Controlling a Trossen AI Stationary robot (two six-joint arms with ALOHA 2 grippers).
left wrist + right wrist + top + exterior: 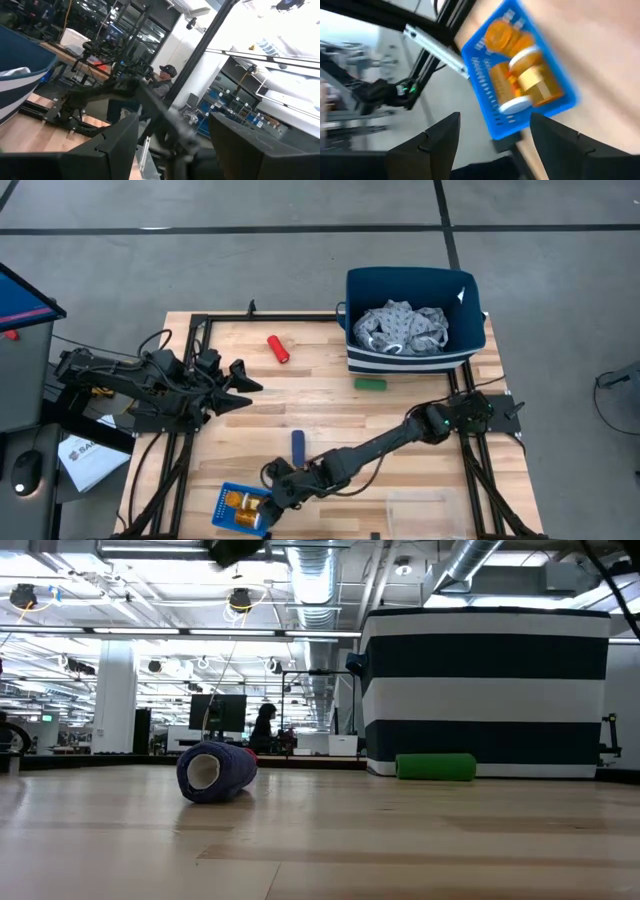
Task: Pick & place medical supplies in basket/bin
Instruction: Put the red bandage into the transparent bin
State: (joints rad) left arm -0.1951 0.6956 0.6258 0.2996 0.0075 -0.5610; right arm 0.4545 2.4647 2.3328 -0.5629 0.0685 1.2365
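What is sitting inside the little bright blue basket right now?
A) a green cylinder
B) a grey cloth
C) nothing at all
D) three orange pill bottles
D: the right wrist view shows three orange pill bottles lying in the blue basket, with the right end effector beside it.

Person in cap beyond table; monitor; paper.

The right tool is seen reaching over the small blue basket at the near edge of the surface, where three orange pill bottles lie. It is partly open. The grey cloth is held in the navy bin. Red, green and dark blue cylinders are spread apart. The left tool is parked at the left side.
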